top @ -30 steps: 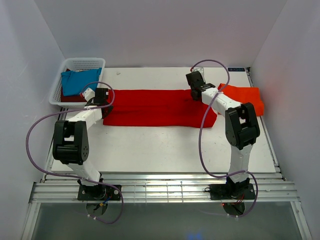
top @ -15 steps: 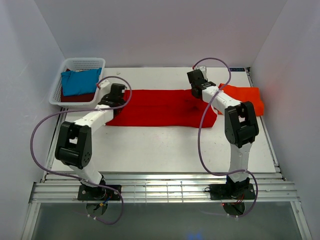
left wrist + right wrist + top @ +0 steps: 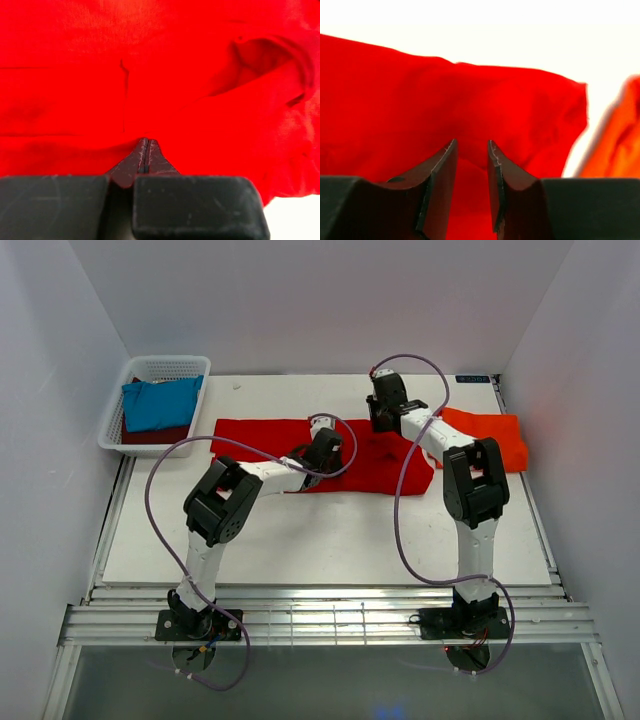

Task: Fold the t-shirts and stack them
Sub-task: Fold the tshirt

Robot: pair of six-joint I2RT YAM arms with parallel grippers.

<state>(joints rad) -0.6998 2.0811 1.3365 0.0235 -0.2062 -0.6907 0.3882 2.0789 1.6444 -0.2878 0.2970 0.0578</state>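
Cloth this limp wants gripping at hem corners — left claw (image 3: 145,144) pinched tight on the red t-shirt (image 3: 380,470), right claw (image 3: 472,145) narrowly parted.

The red t-shirt (image 3: 165,70) runs past 3 edges of the left wrist view, and the left hand (image 3: 145,142) perhaps pinches a fold, though this is unclear. The orange t-shirt (image 3: 620,135) is blurred and cut off. The maroon t-shirt (image 3: 150,436) lies mostly under the teal t-shirt (image 3: 160,403).
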